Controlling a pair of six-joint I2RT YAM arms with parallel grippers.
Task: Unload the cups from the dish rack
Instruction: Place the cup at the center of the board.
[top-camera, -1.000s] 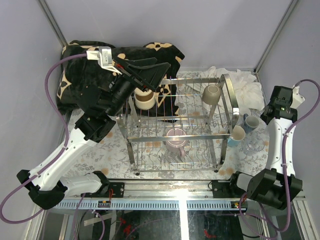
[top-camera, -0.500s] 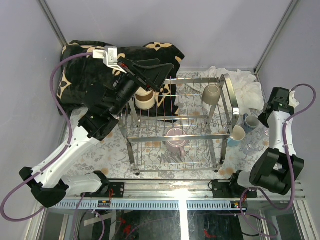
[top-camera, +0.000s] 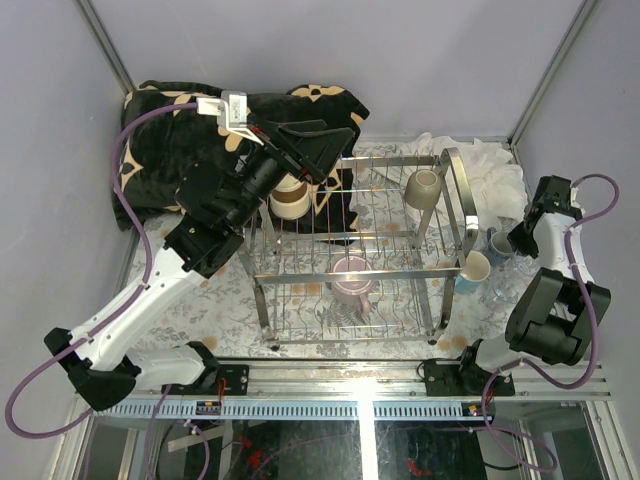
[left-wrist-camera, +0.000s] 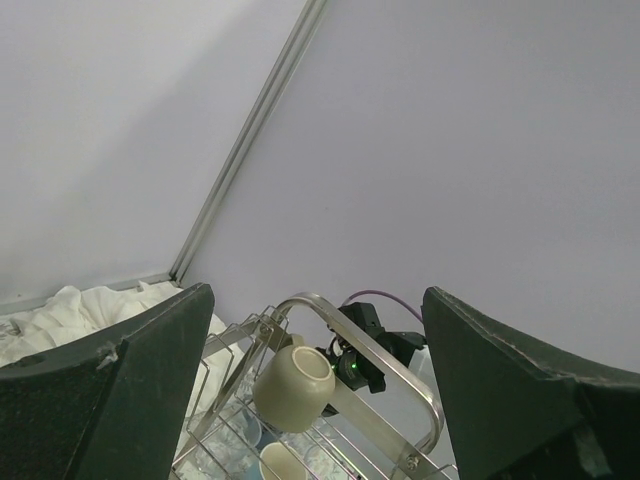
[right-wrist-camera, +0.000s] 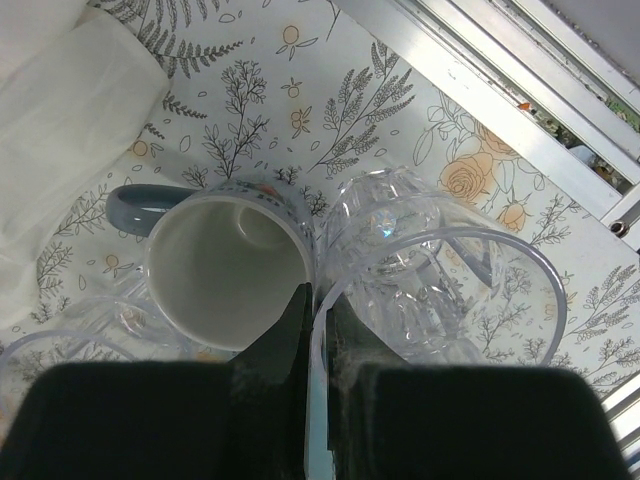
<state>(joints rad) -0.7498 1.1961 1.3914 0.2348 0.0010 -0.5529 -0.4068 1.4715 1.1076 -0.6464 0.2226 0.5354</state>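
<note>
The dish rack (top-camera: 400, 270) fills the middle of the worktop (top-camera: 215, 300). A cream cup (top-camera: 290, 200) sits at its far-left corner, a beige cup (top-camera: 423, 187) just inside the right end loop, and a pink mug (top-camera: 352, 280) low in the middle. The left claw (top-camera: 332, 148) hangs wide open and empty above the far-left edge. The right claw (right-wrist-camera: 318, 300), closed tight, sits over the seam between a blue-handled mug (right-wrist-camera: 225, 265) and a clear glass (right-wrist-camera: 440, 300) beside the rack's right end.

A floral table (top-camera: 215, 290) holds a wire dish rack (top-camera: 300, 279), with cups (top-camera: 475, 268) just right of it. A black cloth (top-camera: 165, 150) and a white cloth (top-camera: 495, 170) lie behind.
</note>
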